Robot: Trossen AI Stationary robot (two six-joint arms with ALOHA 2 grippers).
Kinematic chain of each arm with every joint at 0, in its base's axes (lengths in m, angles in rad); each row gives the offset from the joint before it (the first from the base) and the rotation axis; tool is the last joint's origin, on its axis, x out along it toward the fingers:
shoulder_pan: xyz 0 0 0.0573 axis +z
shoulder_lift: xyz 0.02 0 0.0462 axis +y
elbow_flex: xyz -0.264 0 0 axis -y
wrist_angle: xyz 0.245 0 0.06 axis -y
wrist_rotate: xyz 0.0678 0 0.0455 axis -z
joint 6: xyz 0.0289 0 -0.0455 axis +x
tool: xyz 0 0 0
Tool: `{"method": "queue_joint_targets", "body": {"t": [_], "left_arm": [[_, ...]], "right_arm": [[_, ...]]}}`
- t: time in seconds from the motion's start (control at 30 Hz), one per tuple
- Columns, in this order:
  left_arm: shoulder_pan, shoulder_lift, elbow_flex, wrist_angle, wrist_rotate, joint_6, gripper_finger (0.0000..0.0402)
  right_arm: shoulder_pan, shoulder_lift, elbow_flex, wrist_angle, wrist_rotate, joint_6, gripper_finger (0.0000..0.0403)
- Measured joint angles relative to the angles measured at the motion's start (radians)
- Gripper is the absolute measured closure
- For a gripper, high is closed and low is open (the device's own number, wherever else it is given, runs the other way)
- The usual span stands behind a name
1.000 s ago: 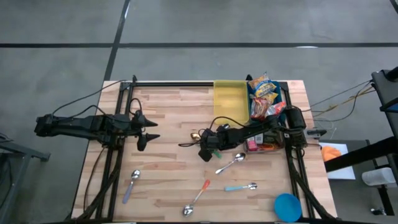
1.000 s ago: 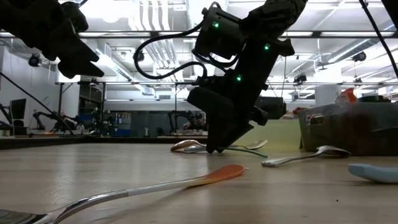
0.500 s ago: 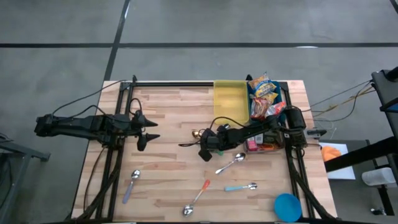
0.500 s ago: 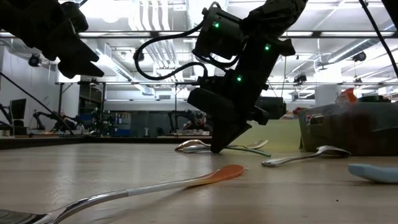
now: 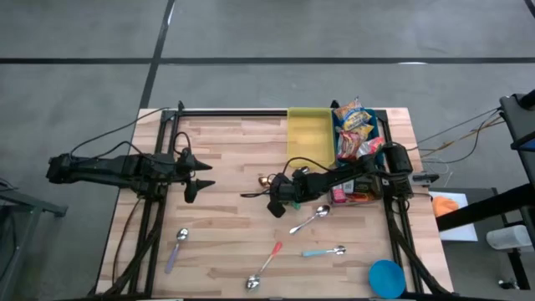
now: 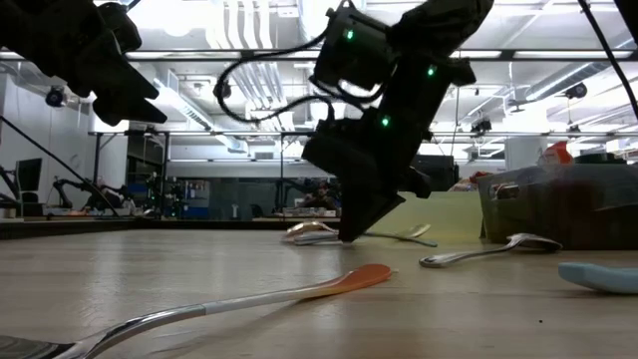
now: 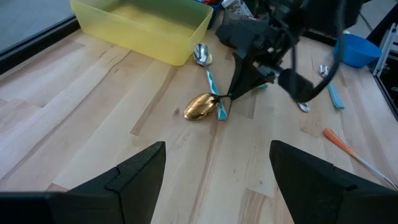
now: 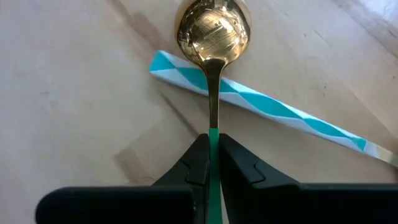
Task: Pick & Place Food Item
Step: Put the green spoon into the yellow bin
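So the right claw (image 8: 212, 163) just pinched shut. A second ago its fingers were partly apart around the handle, now they're clamped tight on the green handle of the gold spoon (image 8: 213, 28). In the low view the spoon's bowl looks like it has come up off the wood a touch compared with a moment back, so I'd call this the start of a lift, though it's hard to be sure.

Odd thing: the task says food item, but what's gripped is a spoon (the snack packets (image 5: 353, 117) are sitting in the bin well behind that claw, untouched). The gold bowl sticks straight out ahead of the fingertips, and a spoon with a teal striped handle (image 8: 261, 106) lies crosswise just under and beyond it. The yellow tub (image 5: 309, 134) is a bit further on, off to one side.

Pose: the right arm is stretched low across the table from its side, wrist tipped down so the fingers meet the handle near the wood.

The left claw (image 5: 197, 176) hangs over its own side of the table, spread wide with nothing in it, well apart from everything.
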Motion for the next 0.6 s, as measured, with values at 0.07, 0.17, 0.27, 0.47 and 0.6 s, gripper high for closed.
{"method": "queue_joint_targets", "body": {"t": [0.07,0.17,0.27,0.47,0.6], "left_arm": [[0.000,0.000,0.000,0.000,0.000,0.000,0.0112],[0.000,0.000,0.000,0.000,0.000,0.000,0.0112],[0.000,0.000,0.000,0.000,0.000,0.000,0.0112],[0.000,0.000,0.000,0.000,0.000,0.000,0.0112],[0.000,0.000,0.000,0.000,0.000,0.000,0.0112]], "right_arm": [[0.005,-0.017,0.000,0.001,0.000,0.000,0.0386],[0.013,-0.045,0.000,-0.002,0.017,-0.008,0.0386],[0.028,-0.075,0.000,-0.020,0.080,-0.011,0.0386],[0.046,-0.161,0.000,-0.096,0.209,-0.012,0.0387],[0.042,-0.223,0.001,-0.146,0.273,-0.012,0.0387]]}}
